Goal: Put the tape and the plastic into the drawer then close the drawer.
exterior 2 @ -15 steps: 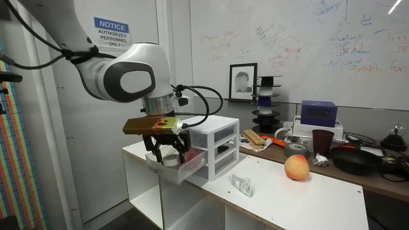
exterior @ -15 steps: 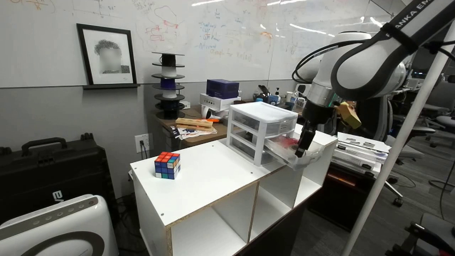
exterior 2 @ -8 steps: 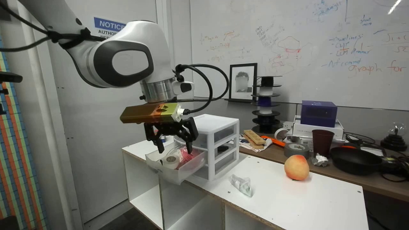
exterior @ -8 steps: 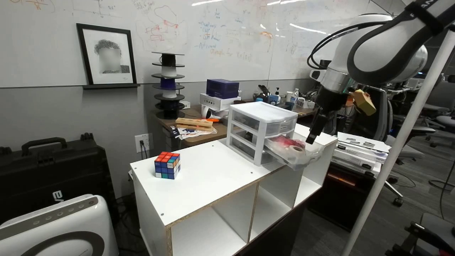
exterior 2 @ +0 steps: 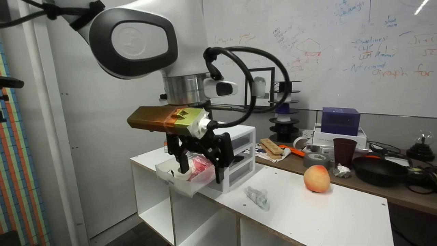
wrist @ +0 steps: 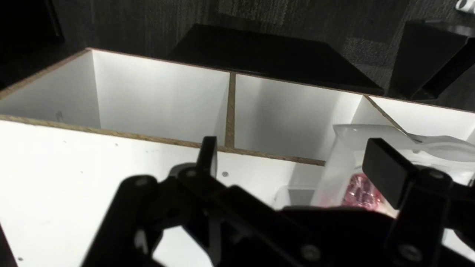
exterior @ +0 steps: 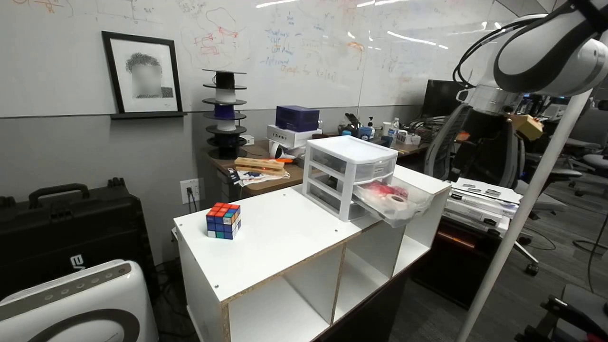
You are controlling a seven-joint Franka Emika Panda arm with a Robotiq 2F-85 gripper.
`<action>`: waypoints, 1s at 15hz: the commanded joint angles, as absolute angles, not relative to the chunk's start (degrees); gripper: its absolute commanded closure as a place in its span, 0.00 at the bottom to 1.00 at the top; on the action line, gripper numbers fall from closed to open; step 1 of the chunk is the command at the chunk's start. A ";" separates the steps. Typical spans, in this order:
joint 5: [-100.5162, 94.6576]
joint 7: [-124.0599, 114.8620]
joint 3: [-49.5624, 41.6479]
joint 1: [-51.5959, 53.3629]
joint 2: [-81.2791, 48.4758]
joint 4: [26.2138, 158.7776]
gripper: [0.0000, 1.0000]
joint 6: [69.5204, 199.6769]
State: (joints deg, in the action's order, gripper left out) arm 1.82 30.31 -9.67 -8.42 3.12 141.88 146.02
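The translucent drawer (exterior: 403, 219) is pulled out of the white desktop unit (exterior: 354, 147); it also shows in an exterior view (exterior 2: 184, 187). The white tape roll (exterior: 396, 199) lies in the drawer beside red wrapped stuff (exterior: 385, 189); a finger partly covers the tape (exterior 2: 181, 176). The crumpled clear plastic (exterior 2: 258, 197) lies on the white top beside the unit and is out of sight in the wrist view. My gripper (exterior 2: 202, 174) is open and empty, above the drawer's side. In the wrist view my fingers (wrist: 296, 157) are wide apart, one over the drawer's edge.
A peach (exterior 2: 316, 179) stands on the white cabinet top (exterior 2: 327, 212), past the plastic. A Rubik's cube (exterior: 223, 221) stands at the top's other side. The cabinet has open cubbies (wrist: 300, 115) below. A desk with a pan (exterior 2: 380, 171) and grey tape (exterior 2: 316, 161) adjoins.
My gripper had its fingers on either side of the tape in the drawer. It has risen out and moved sideways toward the plastic's side. The tape stays in the drawer.
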 commanded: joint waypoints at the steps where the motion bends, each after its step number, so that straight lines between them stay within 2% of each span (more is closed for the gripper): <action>1: 0.01 33.37 -12.10 -10.36 -0.35 136.50 0.00 141.15; 7: -12.08 36.42 -10.91 -10.63 -13.36 122.01 0.00 135.89; 15: -20.46 45.30 -4.94 -10.91 -32.79 106.09 0.00 140.37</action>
